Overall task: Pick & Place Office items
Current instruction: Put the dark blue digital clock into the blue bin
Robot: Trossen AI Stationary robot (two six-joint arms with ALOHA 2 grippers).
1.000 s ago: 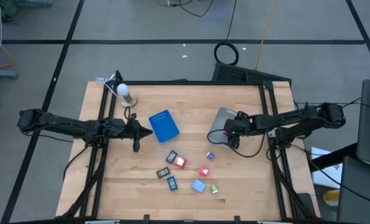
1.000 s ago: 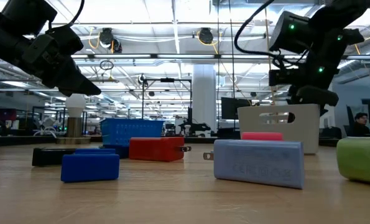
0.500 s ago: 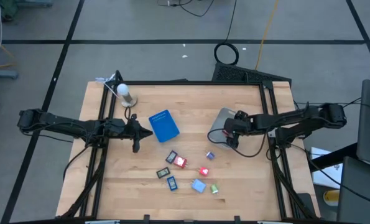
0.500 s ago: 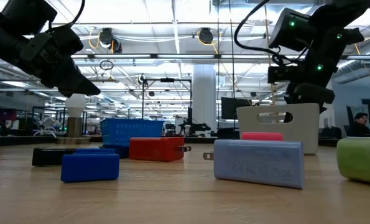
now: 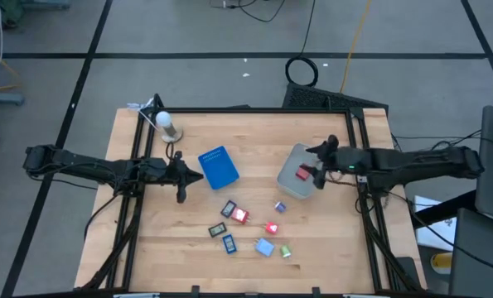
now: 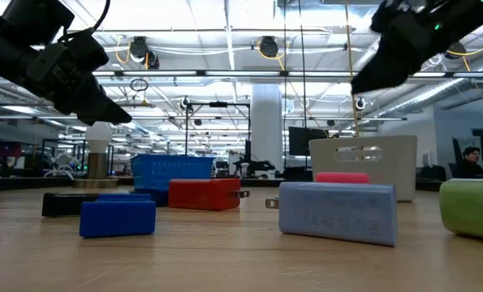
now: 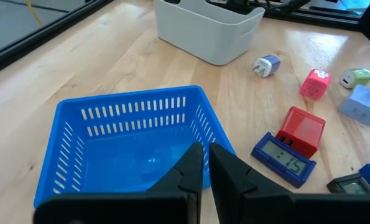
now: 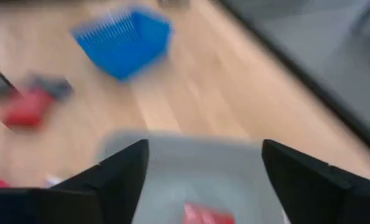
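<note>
From above, the light wooden tabletop (image 5: 147, 248) has a loose scatter of small office items (image 5: 248, 225) near the front middle: red, blue, green and dark little blocks. One small red block (image 5: 302, 174) is sitting inside the translucent pale plastic tub (image 5: 292, 161) on the right side. The right hand (image 5: 318, 168) hangs over the tub's right edge, fingers spread with nothing between them. The left hand (image 5: 182, 176) hovers just left of the blue slotted plastic basket (image 5: 219, 166), pinched shut and empty. A white bulb-shaped thing on a metal base (image 5: 167, 123) stands at the back left.

At table height you get a dark blue block (image 6: 117, 217), a red block (image 6: 204, 194), a pale blue block (image 6: 338, 212) and a green piece (image 6: 470, 208) up front, with the tub behind them and both arms up in the top corners.

Left wrist camera: the closed fingers (image 7: 200, 174) sit right over the near rim of the basket, tub beyond it, a red cube (image 7: 301, 128) leaning against a little blue digital clock (image 7: 284, 163).

Right wrist camera is smeared, but the two fingers (image 8: 119, 174) stand wide apart over the tub with the red block down in it.
</note>
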